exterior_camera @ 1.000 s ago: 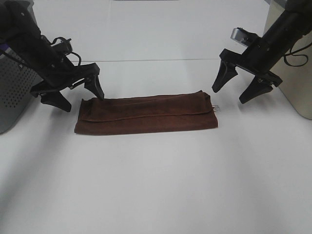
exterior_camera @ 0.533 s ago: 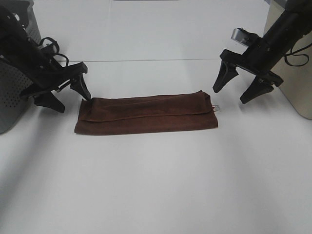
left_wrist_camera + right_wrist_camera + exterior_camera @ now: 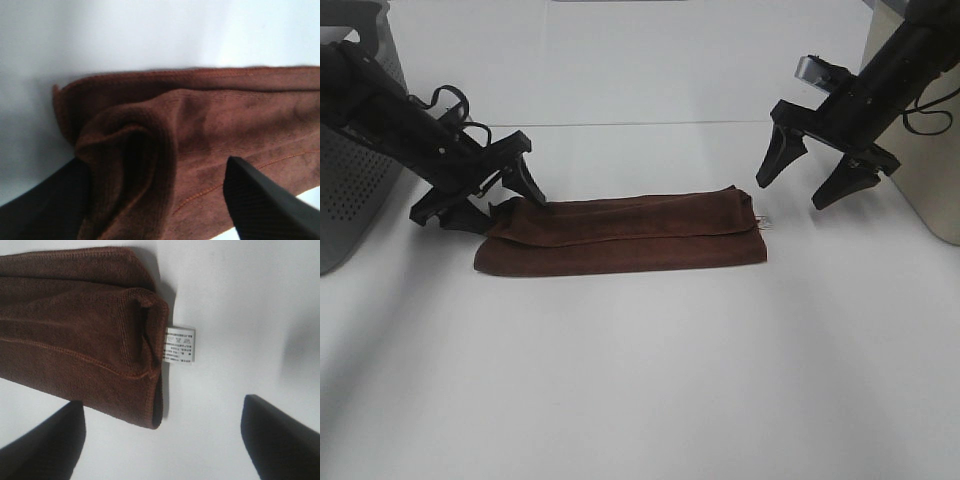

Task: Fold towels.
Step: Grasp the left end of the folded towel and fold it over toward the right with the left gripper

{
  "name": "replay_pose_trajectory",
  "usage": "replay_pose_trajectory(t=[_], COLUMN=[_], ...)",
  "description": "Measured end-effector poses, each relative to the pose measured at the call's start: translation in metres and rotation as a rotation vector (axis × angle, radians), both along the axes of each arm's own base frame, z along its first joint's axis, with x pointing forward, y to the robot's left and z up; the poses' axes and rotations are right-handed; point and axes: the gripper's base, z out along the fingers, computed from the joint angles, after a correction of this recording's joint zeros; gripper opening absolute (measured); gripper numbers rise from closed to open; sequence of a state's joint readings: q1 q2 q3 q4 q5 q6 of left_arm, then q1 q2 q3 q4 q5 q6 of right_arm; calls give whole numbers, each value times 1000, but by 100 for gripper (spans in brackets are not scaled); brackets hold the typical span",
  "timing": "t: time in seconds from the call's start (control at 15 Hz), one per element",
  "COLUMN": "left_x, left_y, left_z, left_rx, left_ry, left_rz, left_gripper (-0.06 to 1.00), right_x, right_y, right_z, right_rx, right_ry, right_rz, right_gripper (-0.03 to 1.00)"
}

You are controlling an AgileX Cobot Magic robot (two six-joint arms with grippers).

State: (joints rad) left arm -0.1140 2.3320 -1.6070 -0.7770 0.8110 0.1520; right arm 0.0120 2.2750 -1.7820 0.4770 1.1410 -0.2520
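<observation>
One dark reddish-brown towel [image 3: 620, 234] is all we've got on the white table [image 3: 640, 390], folded into a long strip running left to right around the middle. Its small white tag [image 3: 180, 344] pokes out at the right end. At the left end, our left gripper [image 3: 510, 213] has its jaws apart, with the rumpled corner between them. Slightly farther back, the right gripper [image 3: 788, 196] hangs spread wide too, holding nothing. There's a grey perforated bin [image 3: 350, 190] at far left.

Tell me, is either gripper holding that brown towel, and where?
Nothing is gripped. The left gripper is open around one end of the towel; the right gripper is open, clear of it.
</observation>
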Motion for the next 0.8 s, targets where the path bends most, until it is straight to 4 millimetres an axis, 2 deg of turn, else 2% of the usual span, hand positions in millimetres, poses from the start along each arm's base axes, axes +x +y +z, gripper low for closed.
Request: replay_pose_trajectory(t=[0.13, 0.2, 0.27, 0.33, 0.4, 0.67, 0.73, 0.8], left_x=[-1, -1, 0, 0, 0, 1, 4, 10], left_y=[-10, -11, -8, -3, 0, 8, 11, 17], left_z=[-2, -3, -7, -9, -12, -8, -1, 23], left_rx=[-9, -5, 5, 11, 13, 46, 84, 160], left_ry=[-2, -4, -2, 2, 10, 10, -3, -24], left_rz=[-12, -14, -9, -4, 0, -20, -21, -25], left_gripper=[66, 55, 39, 18, 6, 4, 4, 4], right_x=[1, 1, 1, 1, 2, 2, 2, 2], right_y=[0, 0, 0, 0, 0, 0, 0, 0], right_z=[0, 0, 0, 0, 0, 0, 0, 0], right_rx=[-1, -2, -2, -3, -3, -3, -3, -3], right_ry=[-7, -8, -12, -14, -17, -18, -18, -18], right_rz=[-3, -4, -5, -7, -8, -8, -8, -8], right_gripper=[80, 80, 80, 80, 80, 80, 80, 80])
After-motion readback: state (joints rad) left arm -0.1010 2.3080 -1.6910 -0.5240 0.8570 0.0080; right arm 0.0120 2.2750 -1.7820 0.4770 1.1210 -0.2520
